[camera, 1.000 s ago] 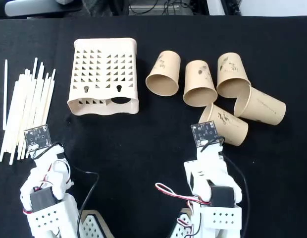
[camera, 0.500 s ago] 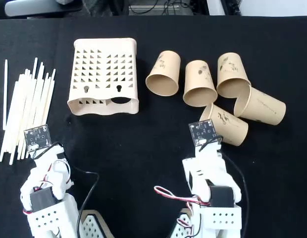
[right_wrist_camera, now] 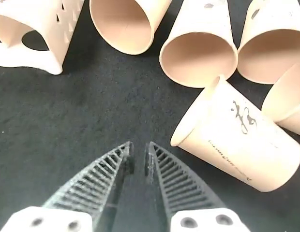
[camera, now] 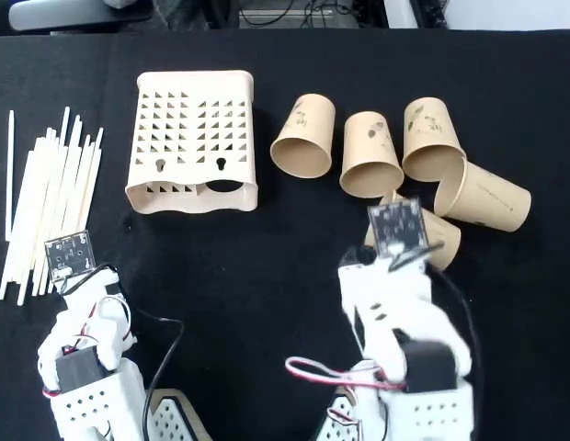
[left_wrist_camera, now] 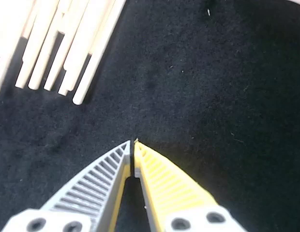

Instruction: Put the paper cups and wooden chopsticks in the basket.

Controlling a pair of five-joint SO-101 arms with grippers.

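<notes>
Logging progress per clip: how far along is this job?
Done: nothing; all five brown paper cups lie outside the cream perforated basket, and the pale wooden chopsticks sit piled on its other side. In hand: nothing; the left end effector is shut, the right end effector slightly open by the nearest cup. Left: everything.

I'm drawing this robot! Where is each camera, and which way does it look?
High view: above the table, looking down on basket, chopsticks, paper cups, left arm and right arm.
Left wrist view: on the left wrist, looking past the left gripper at the chopsticks.
Right wrist view: on the right wrist, looking past the right gripper at paper cups and basket.
Shared: high and right wrist views both show the basket and paper cups.
</notes>
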